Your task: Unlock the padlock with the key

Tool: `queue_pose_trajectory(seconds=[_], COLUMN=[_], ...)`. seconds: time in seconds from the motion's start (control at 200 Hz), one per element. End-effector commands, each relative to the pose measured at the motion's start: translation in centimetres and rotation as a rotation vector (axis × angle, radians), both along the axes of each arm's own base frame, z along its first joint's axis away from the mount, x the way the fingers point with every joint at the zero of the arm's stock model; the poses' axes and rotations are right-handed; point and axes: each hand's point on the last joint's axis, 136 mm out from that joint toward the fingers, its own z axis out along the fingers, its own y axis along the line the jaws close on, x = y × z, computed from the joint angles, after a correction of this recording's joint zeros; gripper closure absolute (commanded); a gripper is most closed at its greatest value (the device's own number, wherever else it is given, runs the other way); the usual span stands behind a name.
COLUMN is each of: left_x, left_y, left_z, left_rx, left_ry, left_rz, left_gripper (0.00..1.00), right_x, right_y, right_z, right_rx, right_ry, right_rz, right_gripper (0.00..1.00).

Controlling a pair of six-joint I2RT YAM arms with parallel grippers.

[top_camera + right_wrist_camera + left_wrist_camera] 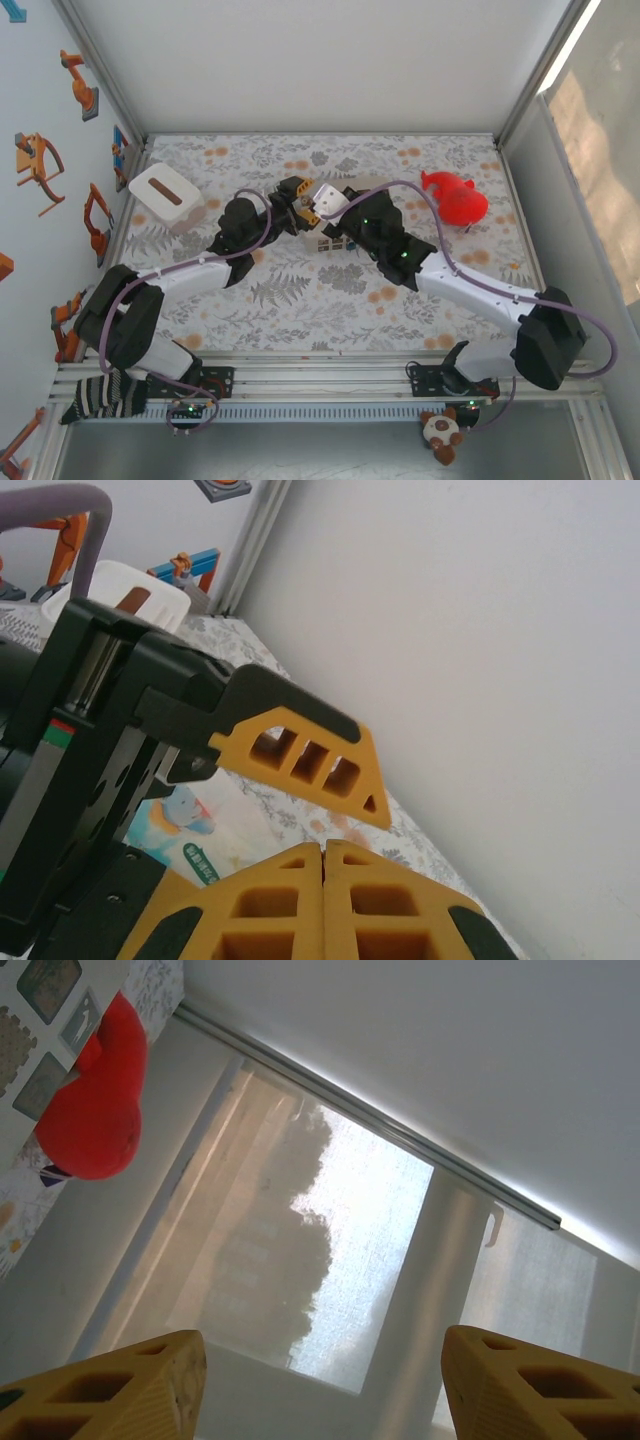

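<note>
Padlock work is gathering just left of the red toy (pixel 455 197): left gripper (pixel 320 1345) is gaping, probably to receive; right gripper (pixel 325 848) is pressing together.

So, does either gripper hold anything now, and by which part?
Left gripper is open and empty. Right gripper: yellow fingers shut together, nothing visible between them.

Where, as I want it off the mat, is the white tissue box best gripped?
Probably across its two long sides, coming straight down: the tissue box lies flat at the back left of the mat, slot up, with both long sides free. Its width may be a problem.
</note>
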Motion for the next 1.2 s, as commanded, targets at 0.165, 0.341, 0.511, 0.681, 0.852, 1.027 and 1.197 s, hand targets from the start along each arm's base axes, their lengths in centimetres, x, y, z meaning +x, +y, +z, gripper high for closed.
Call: queue_pose_trajectory(seconds=[0.165, 0.341, 0.511, 0.681, 0.852, 1.027, 1.197], left_x=[-0.1, -0.1, 0.0, 0.1, 0.2, 0.2, 0.2], left_y=[0.1, 0.1, 0.3, 0.4, 0.4, 0.3, 0.3], left_z=[2.7, 2.6, 2.3, 1.9, 1.7, 1.6, 1.4], left_rx=[-0.109, -0.111, -0.111, -0.108, -0.106, -0.104, -0.092], left_ry=[0.024, 0.027, 0.034, 0.041, 0.044, 0.046, 0.048], left_rz=[0.004, 0.009, 0.021, 0.031, 0.031, 0.030, 0.031], left_gripper=[0.37, 0.40, 0.46, 0.54, 0.61, 0.70, 0.79], right_x=[0.6, 0.6, 0.2, -0.4, -0.7, -0.6, -0.5], right_y=[0.3, 0.5, -0.1, -0.9, -1.3, -1.4, -1.2], right_z=[-1.1, -1.3, -1.3, -1.4, -1.6, -1.4, -1.4], right_rx=[0.034, 0.042, 0.047, 0.047, 0.047, 0.054, 0.058], right_ry=[0.040, 0.054, 0.062, 0.073, 0.081, 0.076, 0.079], right_rz=[0.013, 0.017, 0.013, 0.001, -0.006, -0.011, -0.010], right_gripper=[1.00, 1.00, 1.00, 1.00, 1.00, 1.00, 1.00])
